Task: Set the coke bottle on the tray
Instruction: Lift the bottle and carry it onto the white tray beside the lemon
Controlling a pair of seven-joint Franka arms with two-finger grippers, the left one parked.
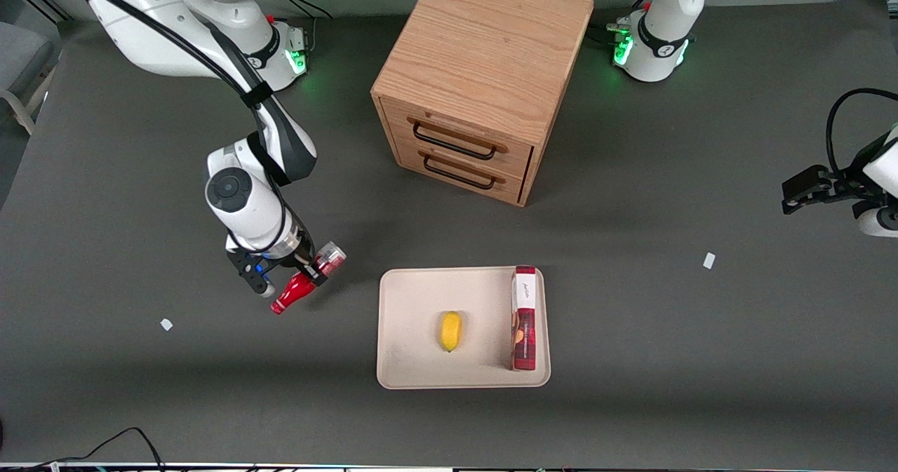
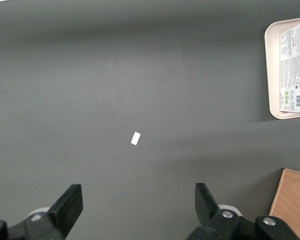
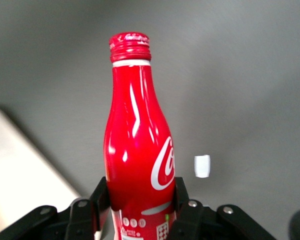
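The right arm's pincer (image 1: 303, 273) is clamped on the coke bottle (image 1: 303, 284), with one finger on each side of the lower body, as the wrist view shows (image 3: 140, 200). The bottle (image 3: 137, 160) is held off the bench (image 1: 105, 247) and tilted, its red cap pointing down and toward the front camera while its silvery base points up and away. White lettering runs across its red body. The pincer and bottle hang over bare bench just beside the tray (image 1: 410, 318), at the end of it toward the working arm, without touching the rim. In the wrist view a pale corner of the tray (image 3: 20, 165) shows beside the bottle.

The tray lies flat on the dark bench, nearer the front camera than the wooden two-drawer cabinet (image 1: 477, 79). On the tray a small yellow fruit (image 1: 450, 331) rests near the middle, and a red-and-white box (image 1: 524, 318) lies along the edge toward the parked arm's end. Both drawers of the cabinet are closed, each with a dark handle.

Two small white scraps lie on the bench: one (image 1: 166, 325) toward the working arm's end, near the bottle's cap, also seen in the wrist view (image 3: 202, 166); the other (image 1: 709, 261) toward the parked arm's end, well apart from the tray.
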